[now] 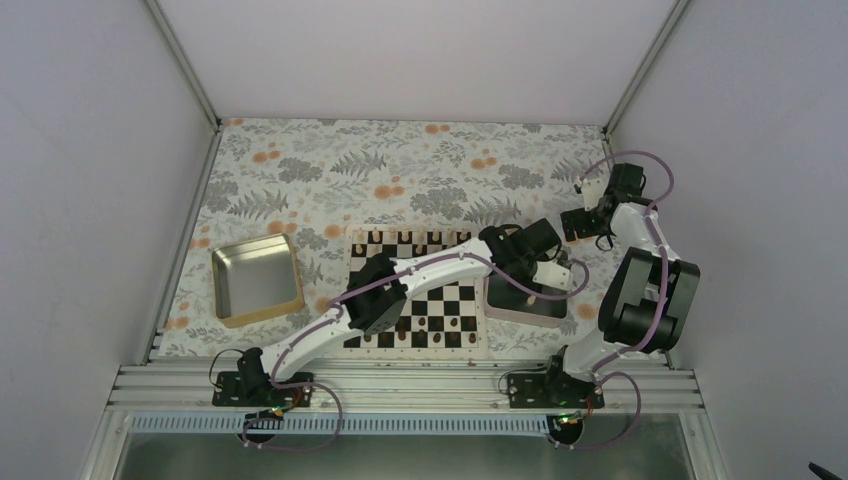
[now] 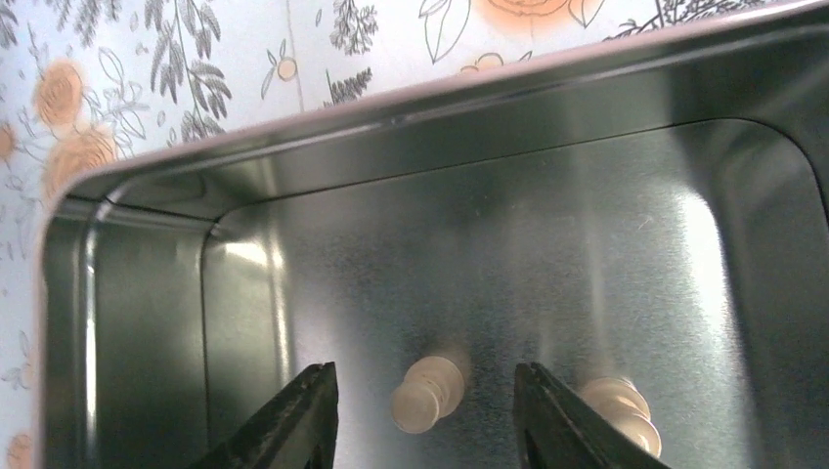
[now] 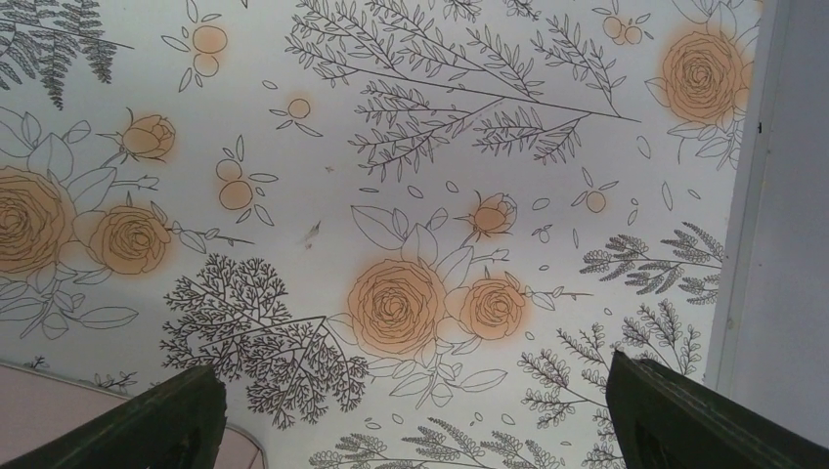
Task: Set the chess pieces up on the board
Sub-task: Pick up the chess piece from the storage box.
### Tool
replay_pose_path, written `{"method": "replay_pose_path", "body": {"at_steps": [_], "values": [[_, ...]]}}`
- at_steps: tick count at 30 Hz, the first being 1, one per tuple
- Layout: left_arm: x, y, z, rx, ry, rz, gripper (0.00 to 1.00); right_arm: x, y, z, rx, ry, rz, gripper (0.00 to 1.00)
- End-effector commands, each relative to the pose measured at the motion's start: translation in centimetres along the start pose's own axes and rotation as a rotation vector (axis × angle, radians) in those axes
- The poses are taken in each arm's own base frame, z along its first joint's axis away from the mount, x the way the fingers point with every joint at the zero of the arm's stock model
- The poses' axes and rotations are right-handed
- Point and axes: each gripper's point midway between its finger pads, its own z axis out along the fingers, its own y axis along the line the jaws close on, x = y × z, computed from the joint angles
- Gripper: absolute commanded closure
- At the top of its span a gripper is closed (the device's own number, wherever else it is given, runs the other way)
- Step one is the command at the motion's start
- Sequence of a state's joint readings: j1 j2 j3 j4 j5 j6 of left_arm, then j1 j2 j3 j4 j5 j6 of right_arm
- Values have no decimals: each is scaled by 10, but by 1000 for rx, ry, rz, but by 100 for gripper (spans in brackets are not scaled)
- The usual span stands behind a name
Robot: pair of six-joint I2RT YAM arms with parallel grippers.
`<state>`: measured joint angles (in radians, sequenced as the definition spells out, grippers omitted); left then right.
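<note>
In the left wrist view my left gripper (image 2: 423, 369) hangs low inside a steel tray (image 2: 293, 156). Its fingers (image 2: 303, 420) stand apart on either side of a pale tan chess piece (image 2: 427, 394) lying on the tray floor, and neither finger touches it. A second pale piece (image 2: 621, 410) lies just outside the right finger. From above, the left arm reaches across the board (image 1: 460, 295) to that tray (image 1: 520, 308), with the left gripper (image 1: 560, 275) over it. Small chessmen stand in the board's far and near rows. My right gripper (image 1: 583, 225) is open and holds nothing.
A second steel tray (image 1: 257, 280) sits left of the board on the floral cloth. My right gripper (image 3: 413, 363) hovers over bare floral cloth, with a pinkish tray corner (image 3: 59, 410) at its lower left and the enclosure wall (image 3: 782, 244) close on its right.
</note>
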<state>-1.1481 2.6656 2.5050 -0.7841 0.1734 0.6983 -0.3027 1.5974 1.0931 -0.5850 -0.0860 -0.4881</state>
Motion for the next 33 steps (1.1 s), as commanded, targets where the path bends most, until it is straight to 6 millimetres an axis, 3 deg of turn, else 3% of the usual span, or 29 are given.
{"method": "replay_pose_path", "body": {"at_steps": [1, 8, 24, 28, 33], "values": [[17, -7, 18, 19, 35, 10, 57, -8, -3, -11, 4, -37, -4, 0], [27, -11, 22, 32, 66, 23, 59, -8, -2, -11, 1, -35, -5, 0], [24, -6, 19, 13, 64, 26, 94, -6, -1, -10, -5, -33, -8, 0], [15, 2, 8, -14, 48, 31, 95, -6, -2, -11, -3, -33, -8, 0], [-4, 18, -21, -70, 29, 51, 94, -6, -1, -10, -4, -33, -8, 0]]}}
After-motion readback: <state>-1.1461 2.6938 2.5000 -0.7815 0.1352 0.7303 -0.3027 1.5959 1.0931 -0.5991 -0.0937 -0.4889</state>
